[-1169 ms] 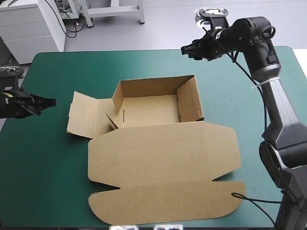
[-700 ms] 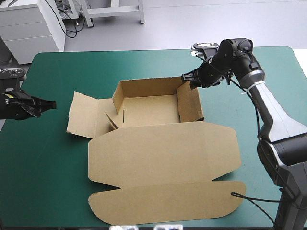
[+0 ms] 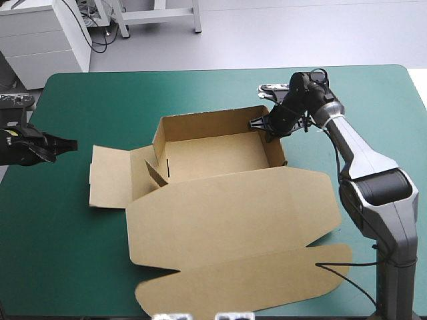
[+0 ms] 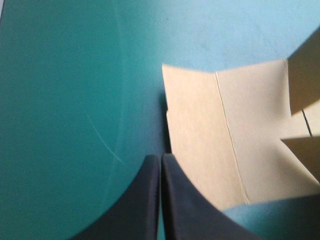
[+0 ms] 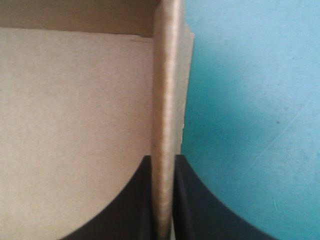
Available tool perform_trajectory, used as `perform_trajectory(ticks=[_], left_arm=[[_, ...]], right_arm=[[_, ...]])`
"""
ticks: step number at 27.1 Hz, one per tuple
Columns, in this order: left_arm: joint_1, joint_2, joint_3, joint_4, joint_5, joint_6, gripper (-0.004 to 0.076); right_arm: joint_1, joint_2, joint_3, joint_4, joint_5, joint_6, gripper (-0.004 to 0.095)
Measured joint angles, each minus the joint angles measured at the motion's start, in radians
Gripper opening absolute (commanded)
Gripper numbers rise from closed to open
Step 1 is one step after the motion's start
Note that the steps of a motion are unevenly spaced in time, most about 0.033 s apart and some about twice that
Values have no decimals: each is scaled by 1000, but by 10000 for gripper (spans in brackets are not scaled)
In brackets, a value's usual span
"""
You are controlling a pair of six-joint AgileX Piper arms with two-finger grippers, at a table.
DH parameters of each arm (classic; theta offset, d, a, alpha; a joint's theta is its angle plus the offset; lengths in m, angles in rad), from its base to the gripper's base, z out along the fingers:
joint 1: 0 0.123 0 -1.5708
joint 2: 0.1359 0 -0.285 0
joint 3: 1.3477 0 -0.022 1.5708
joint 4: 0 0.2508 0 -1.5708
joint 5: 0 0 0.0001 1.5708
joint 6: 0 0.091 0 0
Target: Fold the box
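Our right gripper (image 3: 257, 125) clamps the brown box (image 3: 227, 220) by its right wall.
The box sits mid-table on the teal-green cover (image 3: 67, 233), tray open, lid flat on its near side. The right gripper's black fingers pinch the wall near the box's far right corner. Our left gripper (image 3: 70, 142), fingers pressed together, hovers just off the box's left side.

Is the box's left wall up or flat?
Flat: the left flap lies spread on the table; the right wall stands, clamped in the right tool.
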Motion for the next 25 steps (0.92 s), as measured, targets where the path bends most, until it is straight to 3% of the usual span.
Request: perform_trajectory(ticks=[6,12,19,25], left_arm=[[127,8,0,-76,-38,-22,-3],[318,57,0,-442,-16,114,-4],[328,136,0,-844,63,228,-6],[296,147,0,-1098,128,305,-8]], right_arm=[[-6,-20,1,32,6,-11,-19],[-101,-151,0,173,8,-34,-19],[-211,-280,-2,328,12,-89,-19],[-217,-329,-2,405,11,-118,-17]])
